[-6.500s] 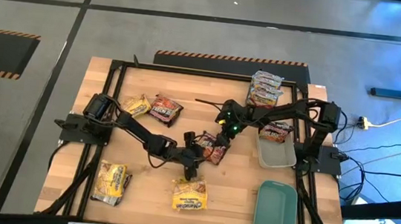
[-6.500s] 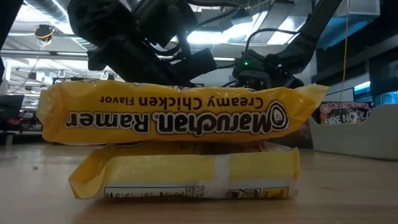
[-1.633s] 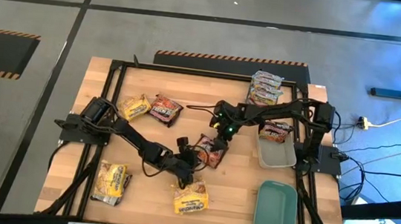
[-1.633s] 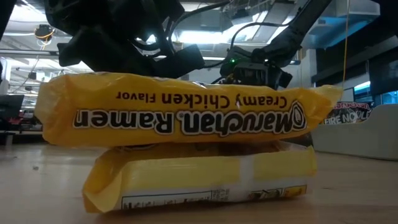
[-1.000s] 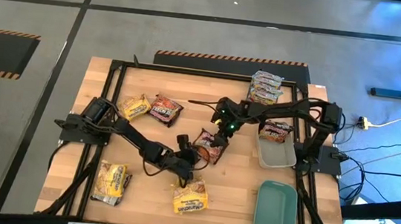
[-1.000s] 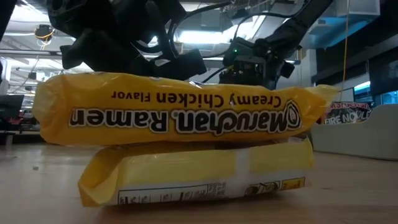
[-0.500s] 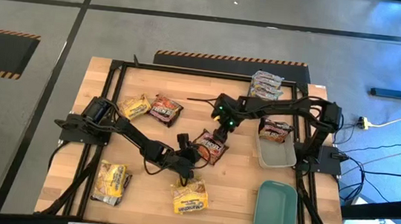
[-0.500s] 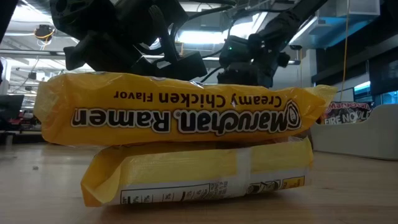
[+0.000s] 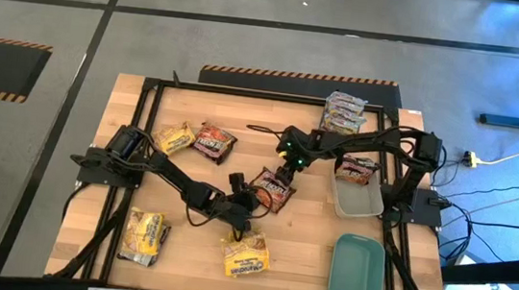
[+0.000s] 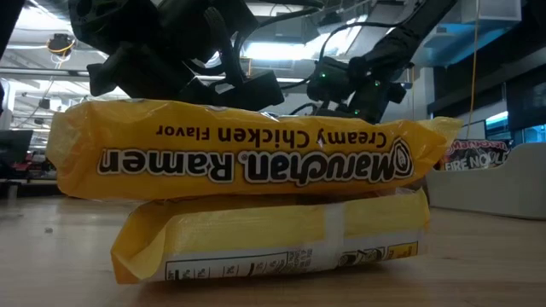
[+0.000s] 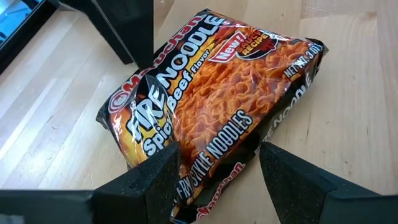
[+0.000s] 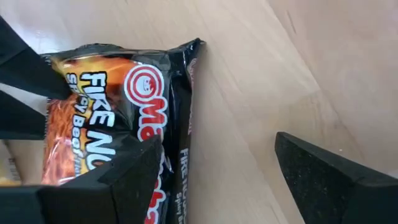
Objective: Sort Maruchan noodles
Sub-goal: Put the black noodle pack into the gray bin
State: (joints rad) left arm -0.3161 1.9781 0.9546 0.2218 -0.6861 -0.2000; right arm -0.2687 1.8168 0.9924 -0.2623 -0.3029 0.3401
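I have the left gripper down at the middle of the table, its fingers spread apart on either side of one end of a dark Fire Noodle packet. The wrapper's corner sits between them, but I cannot tell from the left wrist view whether they actually press on it. The packet lies flat on the wooden table, label up (spicy beef, going by the print).

My right gripper hangs over the other end of the same packet, jaws wide apart; one finger overlaps the wrapper's edge and the other is over bare wood. From above, the packet lies between the two grippers, the left gripper on one side and the right gripper on the other.

Further out, a yellow pair of packets sits stacked near the front edge; the low view is filled by them, a Creamy Chicken packet resting on a second yellow one. Another yellow packet lies at the front left. Behind the left arm are a yellow packet and a dark one, just beside each other. At the back right lie several silvery-pink packets, and a dark packet rests in the clear tray. The teal bin lies in front of the tray.
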